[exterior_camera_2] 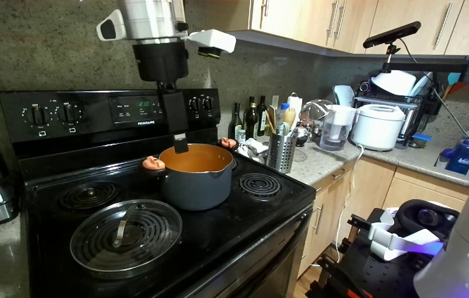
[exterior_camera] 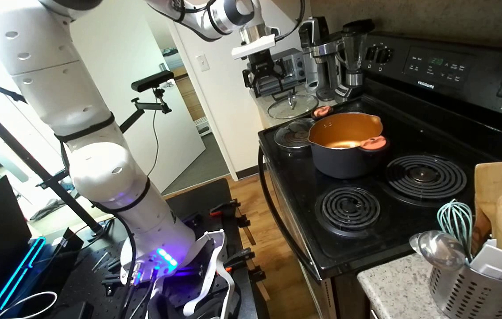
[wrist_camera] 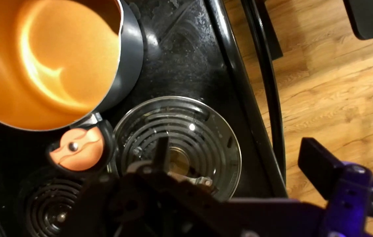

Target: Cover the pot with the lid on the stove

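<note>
The dark grey pot (exterior_camera: 341, 155) with an orange inside stands upright and uncovered on the black stove (exterior_camera_2: 259, 231); it also shows in the wrist view (wrist_camera: 132, 49). A round glass lid (exterior_camera_2: 151, 248) with a metal strap handle lies flat over a coil burner beside the pot; it also shows in the wrist view (wrist_camera: 219, 144). My gripper (wrist_camera: 236, 148) is open with nothing between its fingers. It hangs above the stove's lid side, apart from lid and pot, in both exterior views (exterior_camera: 269, 86) (exterior_camera_2: 180, 145). Gripper parts hide some of the lid's handle in the wrist view.
Another glass lid (exterior_camera: 299, 106) with an upright handle seems to lie on the counter beside the stove. A blender (exterior_camera: 353, 62) and coffee maker stand behind it. A perforated utensil holder (exterior_camera_2: 281, 153) stands at the stove's opposite side. The oven handle (wrist_camera: 268, 75) juts out in front.
</note>
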Robot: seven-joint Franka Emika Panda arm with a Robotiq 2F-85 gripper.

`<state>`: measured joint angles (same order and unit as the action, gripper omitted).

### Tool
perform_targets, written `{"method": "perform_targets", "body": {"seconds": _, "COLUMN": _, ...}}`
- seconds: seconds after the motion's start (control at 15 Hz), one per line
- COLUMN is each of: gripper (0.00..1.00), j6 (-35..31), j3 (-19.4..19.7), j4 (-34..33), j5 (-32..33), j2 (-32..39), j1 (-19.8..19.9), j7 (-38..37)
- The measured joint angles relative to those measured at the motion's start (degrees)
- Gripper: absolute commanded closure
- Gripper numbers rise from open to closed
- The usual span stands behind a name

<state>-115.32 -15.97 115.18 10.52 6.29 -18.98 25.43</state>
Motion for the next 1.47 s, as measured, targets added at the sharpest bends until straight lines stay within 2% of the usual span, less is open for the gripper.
{"method": "perform_targets", "body": {"seconds": 0.4, "gripper": 0.00, "j6": 4.9, "j3": 0.4, "j4": -12.0, "j5": 4.6, "j2": 8.7, "j1": -0.1, "j7": -11.1}}
{"method": "perform_targets", "body": {"seconds": 0.73, "gripper": 0.00, "j6": 13.9, "j3": 2.2, "j4": -20.7, "j5": 13.0, "j2": 14.7, "j1": -1.4, "j7": -20.4}}
{"method": "perform_targets", "body": {"seconds": 0.93, "gripper": 0.00, "j6": 17.4, "j3": 2.2, "j4": -24.3, "j5": 13.7, "j2": 17.3, "j1": -2.4, "j7": -20.4}}
{"method": "perform_targets", "body": {"seconds": 1.33, "gripper": 0.00, "j6": 17.8, "j3": 2.3, "j4": -25.0, "j5": 13.7, "j2": 17.8, "j1": -2.7, "j7": -19.9}}
{"method": "perform_targets", "body": {"seconds": 1.47, "gripper": 0.00, "j6": 17.8, "j3": 2.2, "j4": -25.2, "j5": 13.7, "j2": 17.8, "j1": -2.7, "j7": -16.7}}
